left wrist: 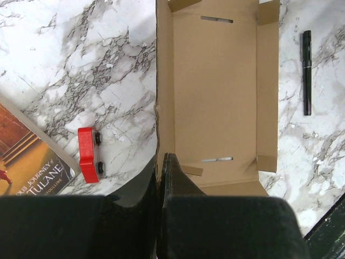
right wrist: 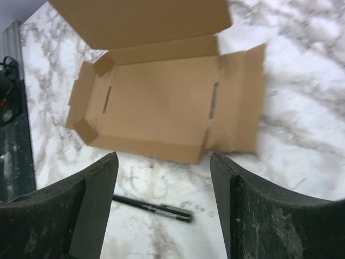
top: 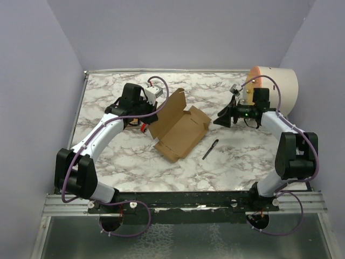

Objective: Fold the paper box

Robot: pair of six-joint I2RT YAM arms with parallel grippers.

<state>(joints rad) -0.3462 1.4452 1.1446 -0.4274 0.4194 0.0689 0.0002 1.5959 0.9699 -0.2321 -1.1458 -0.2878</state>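
Near edge first: the pen lies on the marble just beside the paper box, below my right gripper. That gripper is spread wide with nothing in it. If I drop for the near wall and misjudge, I hit the pen or shove it under the cardboard.

The box sits mid-table: base flat, side flaps half up, lid standing. My left gripper is pinched tight on the lid's edge, near a corner as far as I can tell. Risks:
- It's a one-point grip, so a push from the right could pivot or slide the whole sheet.
- Too hard a pull creases the board off its score line.
- The corner tabs could splay out instead of tucking in.

Left of the box, a red toy car and a book sit near my left wrist. A swing there bumps them.

Far right, a cream cylinder stands close behind my right arm, so backing out could clip it.
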